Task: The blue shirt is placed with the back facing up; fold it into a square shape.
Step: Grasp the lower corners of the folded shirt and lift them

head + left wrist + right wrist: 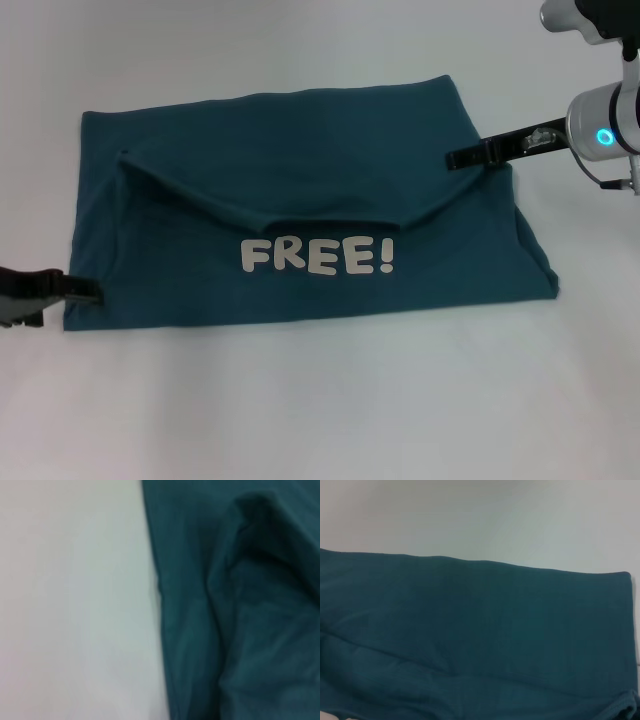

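I find the blue shirt [300,235] half-folded on the table [320,400], long axis left-right. My left gripper [85,292] meets its near-left corner, right gripper [465,157] its far-right edge; I cannot tell either grip.

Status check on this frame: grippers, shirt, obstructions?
Left gripper at near-left shirt corner; right gripper at right edge. Blue shirt partly folded, lettering up. Nothing in the way.

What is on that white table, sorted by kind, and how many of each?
Blue shirt: 1
Grippers: 2, the left gripper at the shirt's near left corner and the right gripper at its far right edge
Total: 3
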Robot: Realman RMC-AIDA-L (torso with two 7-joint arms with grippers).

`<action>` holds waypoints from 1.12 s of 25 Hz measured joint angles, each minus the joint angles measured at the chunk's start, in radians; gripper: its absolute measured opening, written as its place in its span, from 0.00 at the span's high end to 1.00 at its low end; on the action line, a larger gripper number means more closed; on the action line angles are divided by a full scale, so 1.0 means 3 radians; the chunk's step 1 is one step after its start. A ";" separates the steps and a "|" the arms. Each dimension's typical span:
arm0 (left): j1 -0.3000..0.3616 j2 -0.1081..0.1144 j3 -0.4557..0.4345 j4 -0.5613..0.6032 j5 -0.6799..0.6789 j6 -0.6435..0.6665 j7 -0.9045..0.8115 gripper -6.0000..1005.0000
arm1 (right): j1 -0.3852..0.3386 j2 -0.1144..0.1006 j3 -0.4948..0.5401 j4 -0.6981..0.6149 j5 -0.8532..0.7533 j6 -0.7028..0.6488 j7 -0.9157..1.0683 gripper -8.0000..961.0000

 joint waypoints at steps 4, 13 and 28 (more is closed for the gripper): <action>-0.0010 -0.0003 0.0006 -0.0075 0.0009 -0.0072 -0.0007 0.09 | 0.0001 0.0001 -0.0003 0.0000 0.0000 0.0005 -0.0002 0.03; -0.0037 -0.0003 0.0008 -0.0157 0.0014 -0.0168 -0.0010 0.09 | 0.0000 0.0007 -0.0008 0.0019 0.0000 0.0013 -0.0008 0.03; -0.0108 -0.0028 0.0008 -0.0302 0.0089 -0.0273 0.0008 0.09 | 0.0009 0.0031 -0.0070 0.0001 0.0001 0.0030 -0.0001 0.03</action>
